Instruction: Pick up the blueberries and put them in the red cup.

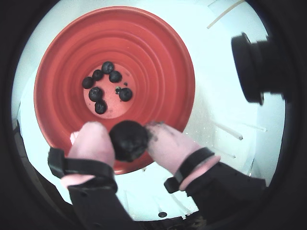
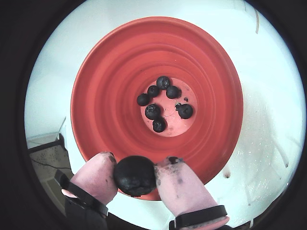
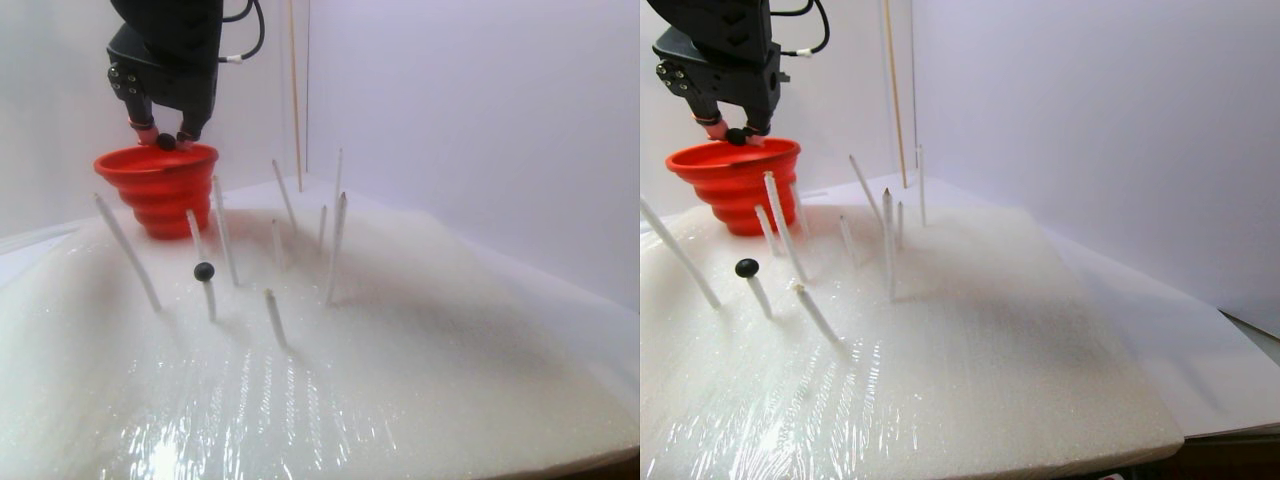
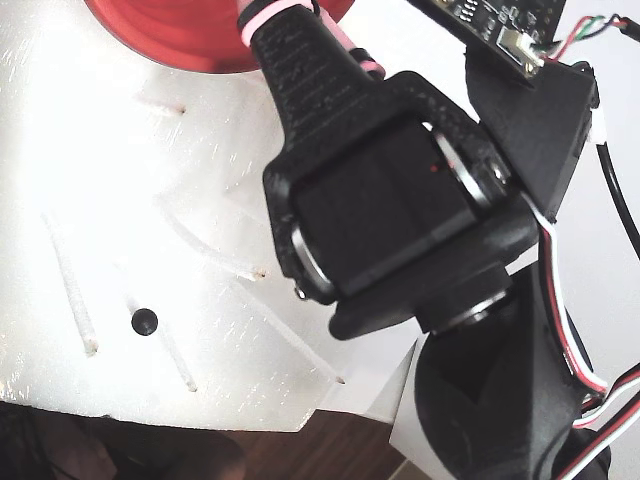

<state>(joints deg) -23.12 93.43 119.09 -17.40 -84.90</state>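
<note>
The red cup fills both wrist views, and several blueberries lie on its bottom. My gripper is shut on one more blueberry, pinched between the pink fingertips right over the cup's near rim. In the stereo pair view the gripper hangs just above the cup at the back left. Another blueberry sits on top of a short white stick out on the foam, and the fixed view shows it as a dark dot.
Several thin white sticks stand tilted in the white foam pad in front of and beside the cup. A black camera module juts in at the right of a wrist view. The arm's body blocks much of the fixed view.
</note>
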